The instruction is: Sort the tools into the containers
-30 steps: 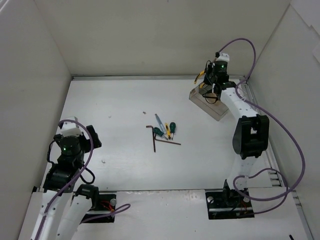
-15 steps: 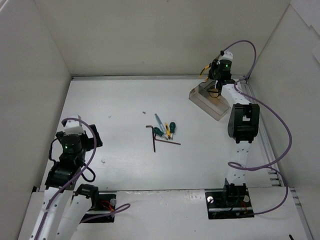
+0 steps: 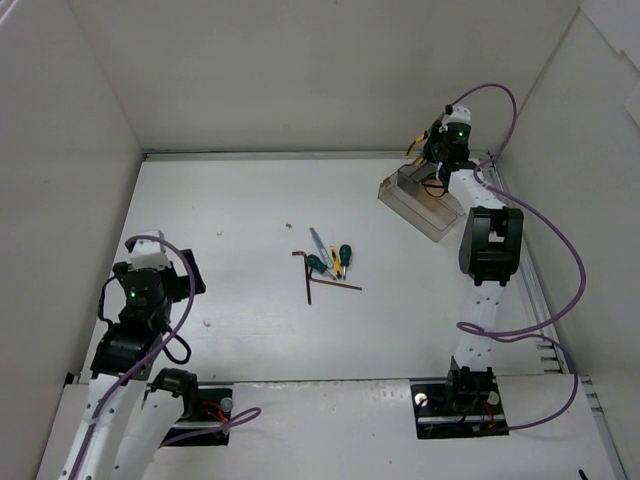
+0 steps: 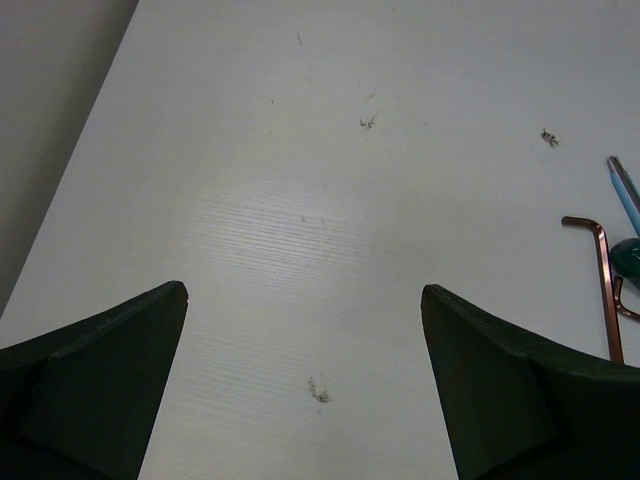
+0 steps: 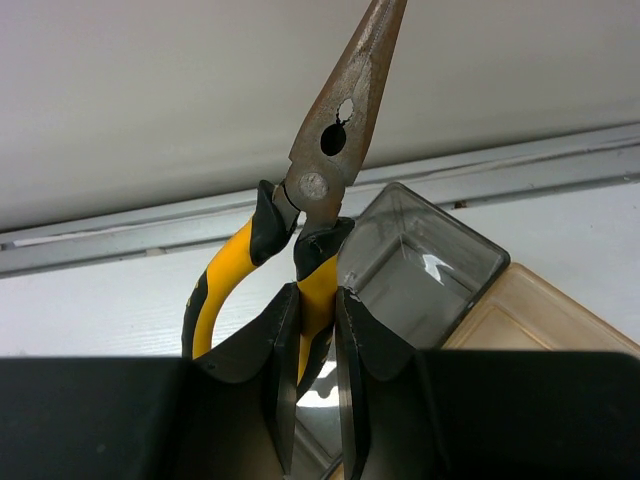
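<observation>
My right gripper (image 5: pixel 316 300) is shut on one yellow handle of the pliers (image 5: pixel 325 170), nose pointing up toward the back wall. It hovers over the far end of the clear divided box (image 3: pixel 418 204), also in the right wrist view (image 5: pixel 420 265). In the top view the right gripper (image 3: pixel 432 165) is at the back right. The green-handled screwdrivers (image 3: pixel 331 258), light-blue screwdriver (image 3: pixel 317 240) and two hex keys (image 3: pixel 310 276) lie mid-table. My left gripper (image 4: pixel 304 300) is open and empty at the near left (image 3: pixel 158 262); a hex key (image 4: pixel 600 280) shows at its right.
White walls enclose the table on the left, back and right. The box sits near the back right corner, close to the rear rail (image 5: pixel 120 240). Small dirt specks (image 4: pixel 320 392) mark the table surface.
The right gripper with the pliers has moved slightly right and back over the box's far end. The left arm has barely moved.
</observation>
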Action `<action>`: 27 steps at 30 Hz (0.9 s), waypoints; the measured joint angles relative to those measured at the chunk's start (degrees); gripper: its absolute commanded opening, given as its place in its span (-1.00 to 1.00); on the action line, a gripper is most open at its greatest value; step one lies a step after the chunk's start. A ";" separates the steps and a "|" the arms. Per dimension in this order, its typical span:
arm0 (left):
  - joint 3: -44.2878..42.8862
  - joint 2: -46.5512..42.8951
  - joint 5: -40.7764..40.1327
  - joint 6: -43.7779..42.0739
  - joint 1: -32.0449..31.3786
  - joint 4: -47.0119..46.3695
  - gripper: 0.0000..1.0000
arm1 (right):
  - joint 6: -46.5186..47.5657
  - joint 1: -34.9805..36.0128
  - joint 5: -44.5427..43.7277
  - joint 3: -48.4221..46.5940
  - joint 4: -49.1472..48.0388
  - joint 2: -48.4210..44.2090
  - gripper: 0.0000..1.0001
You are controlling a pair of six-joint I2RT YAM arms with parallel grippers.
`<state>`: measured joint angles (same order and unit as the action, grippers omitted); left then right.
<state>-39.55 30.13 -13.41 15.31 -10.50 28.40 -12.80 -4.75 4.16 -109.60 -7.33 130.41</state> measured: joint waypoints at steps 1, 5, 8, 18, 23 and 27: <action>0.00 -0.44 -0.09 -0.02 0.00 0.00 0.99 | 0.09 -0.15 0.02 0.37 0.02 0.00 -1.00; 0.00 -1.40 -0.35 -0.11 0.00 -0.02 0.99 | 0.46 -0.33 0.02 1.29 0.52 0.04 -1.00; 0.00 -1.38 -0.46 -0.11 0.00 0.00 0.99 | 0.46 -0.55 0.02 1.31 0.37 0.48 -1.00; 0.00 -1.60 -0.59 -0.13 0.00 -0.02 0.99 | -0.72 -0.59 0.22 1.40 0.46 2.54 -1.00; 0.00 -1.84 -0.61 -0.13 0.00 -0.02 0.99 | -0.76 -0.61 0.22 2.08 0.48 2.56 -1.00; 0.00 -1.90 -0.90 -0.13 0.00 -0.02 0.99 | -0.74 -0.59 0.20 2.45 0.68 2.58 -0.98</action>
<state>-39.55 28.23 -14.31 15.18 -10.50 28.38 -13.54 -5.34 4.36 -107.15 -6.66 132.99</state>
